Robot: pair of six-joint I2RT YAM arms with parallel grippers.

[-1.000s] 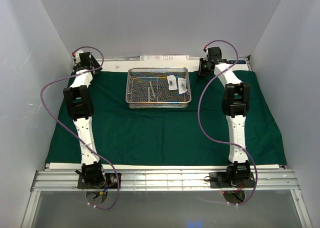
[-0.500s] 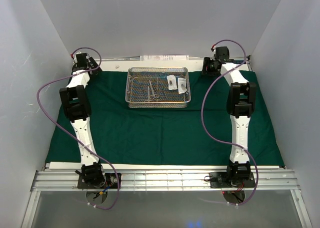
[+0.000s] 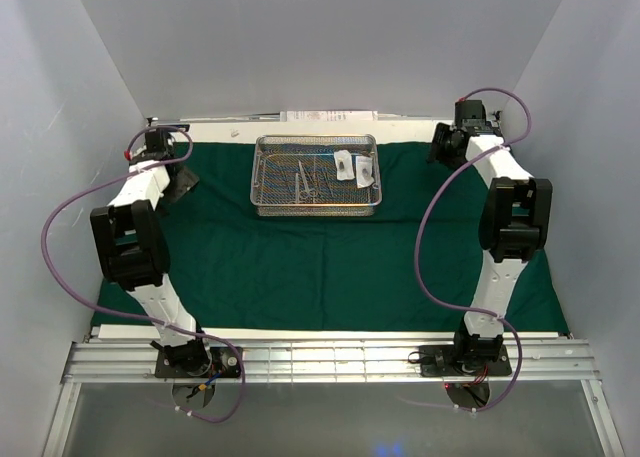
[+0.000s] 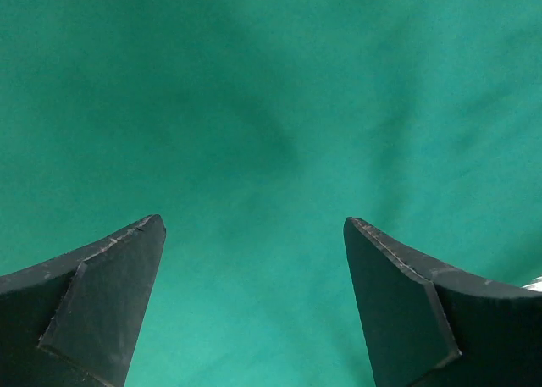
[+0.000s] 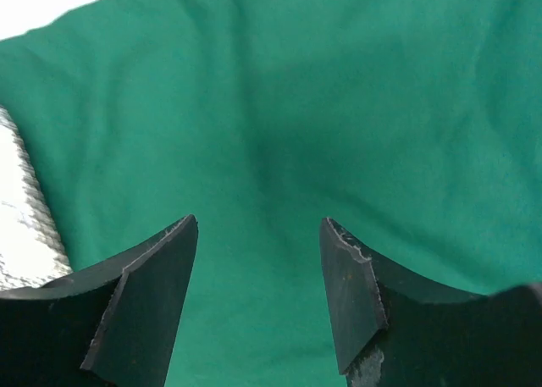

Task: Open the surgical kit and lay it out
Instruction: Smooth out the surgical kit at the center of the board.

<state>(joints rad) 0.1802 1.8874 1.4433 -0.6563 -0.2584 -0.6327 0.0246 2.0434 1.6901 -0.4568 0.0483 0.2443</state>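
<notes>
The dark green cloth [image 3: 320,267] lies spread flat over the table. The silver wire-mesh tray [image 3: 316,174] stands on it at the back centre. Slim metal scissors and forceps [image 3: 307,180] lie in the tray, with two small clear packets [image 3: 345,164] [image 3: 364,172] beside them. My left gripper [image 3: 180,185] is open and empty just above the cloth at the back left [image 4: 254,226]. My right gripper [image 3: 445,145] is open and empty above the cloth at the back right [image 5: 258,222]. A silvery mesh edge, apparently the tray [image 5: 21,222], shows at the left of the right wrist view.
White walls close in the left, back and right sides. A white sheet [image 3: 330,115] lies behind the tray at the back edge. A metal rail [image 3: 330,359] with both arm bases runs along the near edge. Purple cables [image 3: 60,227] loop off both arms.
Both arms have swung outward. The left gripper moved nearer, away from the back corner. The right gripper moved right toward the back right corner. The tray has not moved.
</notes>
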